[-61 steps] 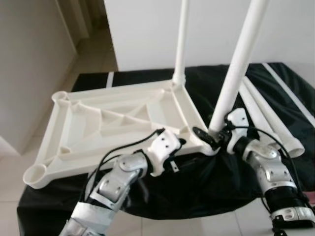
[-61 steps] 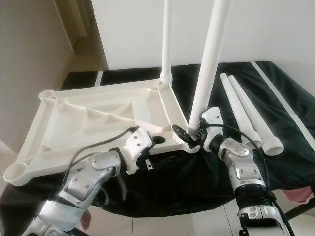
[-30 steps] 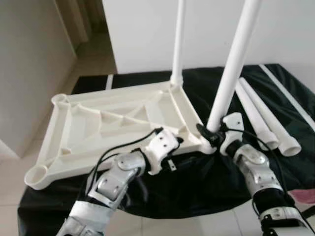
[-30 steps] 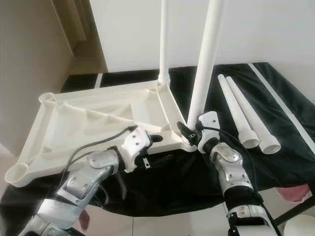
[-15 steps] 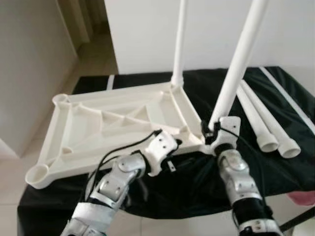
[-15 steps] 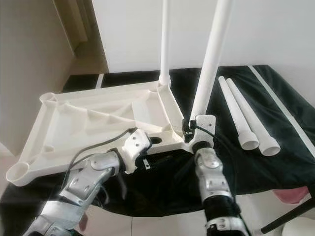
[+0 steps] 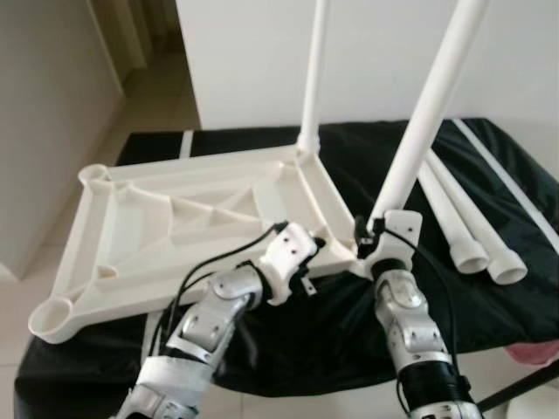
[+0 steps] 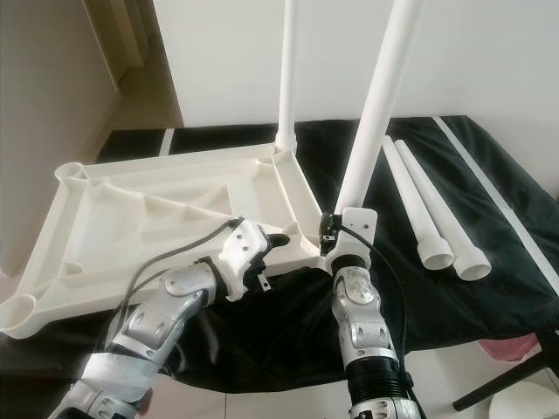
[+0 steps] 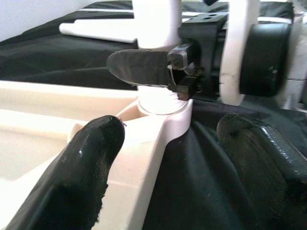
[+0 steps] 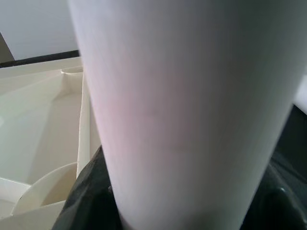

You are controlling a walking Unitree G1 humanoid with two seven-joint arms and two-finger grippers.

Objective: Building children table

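Observation:
A white plastic tabletop (image 7: 175,236) lies upside down on a black cloth. Two white legs stand in its right-hand corner sockets: a far leg (image 7: 312,78) and a near leg (image 7: 428,113) that leans slightly right. My right gripper (image 7: 365,234) is shut on the near leg's base, just above its socket. In the right wrist view this leg (image 10: 192,96) sits between the dark fingers (image 10: 88,194). My left gripper (image 9: 177,143) is open and straddles the tabletop's near rim, one finger (image 9: 81,167) over the rim and the other on the cloth side.
Two loose white legs (image 7: 454,218) lie side by side on the cloth to the right. The tabletop's two left corner sockets (image 7: 51,316) hold nothing. The cloth-covered table's front edge is close to me. A pink object (image 7: 534,353) is at lower right, and a wall stands on the left.
My right forearm has swung in from the right to directly below the near leg, still holding its base. The left arm stays on the rim. The camera has shifted slightly.

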